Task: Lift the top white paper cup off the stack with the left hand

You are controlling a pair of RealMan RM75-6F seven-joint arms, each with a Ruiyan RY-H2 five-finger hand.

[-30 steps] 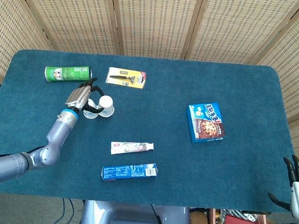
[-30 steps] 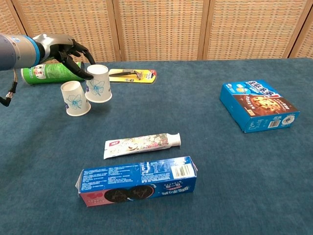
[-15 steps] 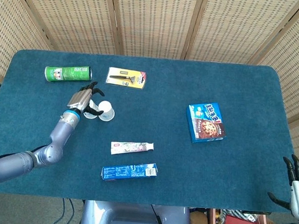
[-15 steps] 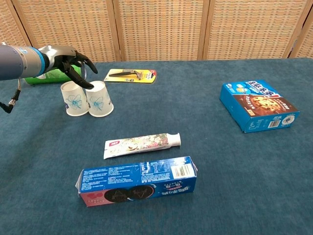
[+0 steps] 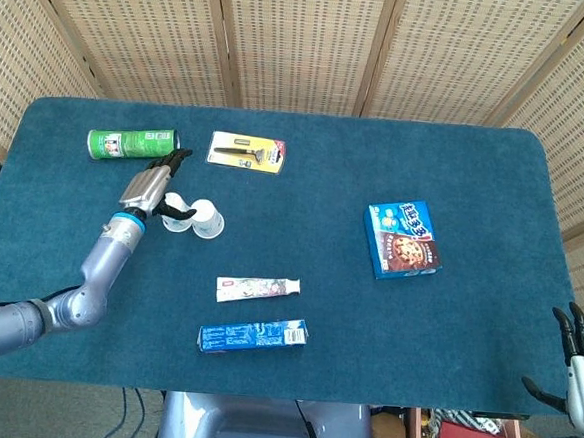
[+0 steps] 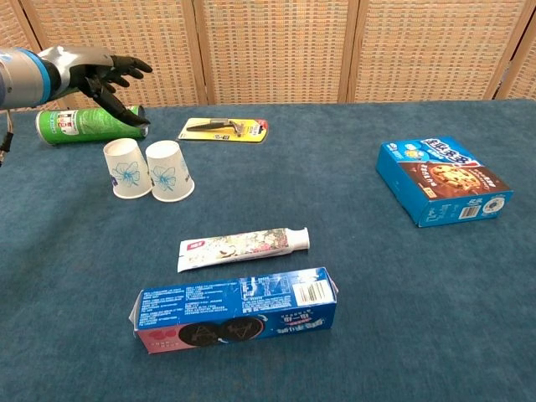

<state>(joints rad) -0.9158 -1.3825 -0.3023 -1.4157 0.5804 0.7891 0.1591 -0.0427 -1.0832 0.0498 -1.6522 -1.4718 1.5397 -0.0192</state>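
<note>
Matt blue cloth table (image 6: pixel 352 318); glossy green can (image 6: pixel 84 124).

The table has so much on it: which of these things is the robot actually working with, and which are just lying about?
Part of the job:
two white paper cups, side by side, upside down
left hand, open above them

Just lying about:
green can
packaged razor
cookie box
toothpaste tube
blue biscuit box
right hand

My left arm (image 5: pixel 87 280): smooth silver-grey rounded segments, a light blue band at the wrist, a thin dark cable along the forearm. My left hand (image 6: pixel 99 71): grey metallic back, slender black fingers (image 6: pixel 126 63). My right hand (image 5: pixel 583 362): black fingers on a pale grey-white palm body.
</note>
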